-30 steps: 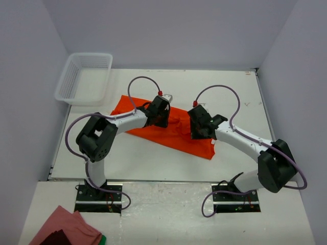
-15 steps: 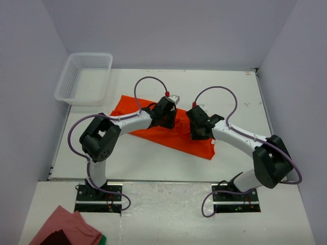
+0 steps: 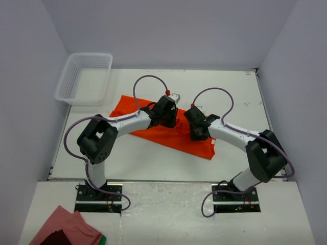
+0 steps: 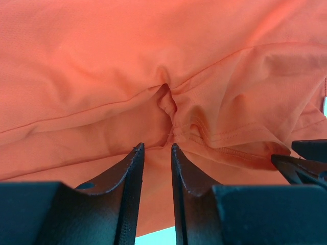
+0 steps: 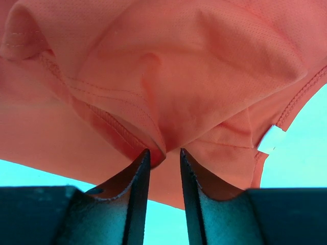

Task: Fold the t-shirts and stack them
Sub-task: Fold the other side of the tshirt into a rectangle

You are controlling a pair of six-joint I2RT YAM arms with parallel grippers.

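Note:
One orange-red t-shirt (image 3: 176, 133) lies crumpled in a slanted band across the middle of the table. My left gripper (image 3: 167, 113) is low over its upper middle and my right gripper (image 3: 198, 128) over its right part, close together. In the left wrist view the t-shirt (image 4: 102, 66) puckers into a ridge that runs down to the fingertips; my left gripper (image 4: 157, 148) has its jaws a narrow gap apart on that pucker. In the right wrist view a hemmed fold of the t-shirt (image 5: 168, 76) sits between the tips of my right gripper (image 5: 163, 152), against its left finger.
A white mesh basket (image 3: 84, 76) stands at the table's back left corner. A pinkish-red cloth (image 3: 64, 227) lies on the near ledge, bottom left. A white label (image 5: 271, 139) shows at the shirt's edge. My right gripper's black body (image 4: 306, 163) enters the left wrist view.
My left gripper has moved right along the shirt toward the right gripper. The right arm's elbow has swung inward, and its jaws have narrowed on the fold.

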